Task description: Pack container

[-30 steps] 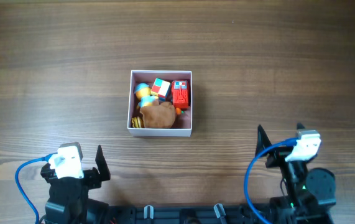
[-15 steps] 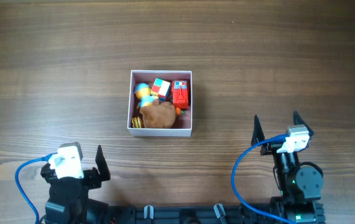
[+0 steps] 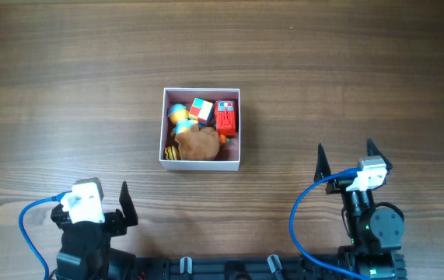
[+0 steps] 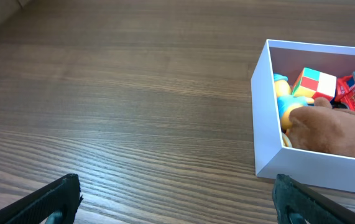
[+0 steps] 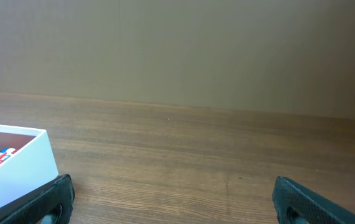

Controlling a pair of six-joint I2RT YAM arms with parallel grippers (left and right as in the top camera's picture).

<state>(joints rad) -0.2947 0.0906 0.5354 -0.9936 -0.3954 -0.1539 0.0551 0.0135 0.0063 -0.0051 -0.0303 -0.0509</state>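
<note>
1. i see the container (image 3: 201, 163) at the tabletop's middle, with a brown plush (image 3: 198, 144), a red toy (image 3: 225, 118) and a colour cube (image 3: 201, 109) inside.
2. my left gripper (image 4: 177, 202) sits by the near edge, spread wide, empty.
3. my right gripper (image 3: 346, 152) is released too, near edge, right side.

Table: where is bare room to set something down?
The table is bare around the container: wide stretches left, right and beyond, plus a strip before the left tool and right tool. Only the container's inside is crowded with toys.
</note>
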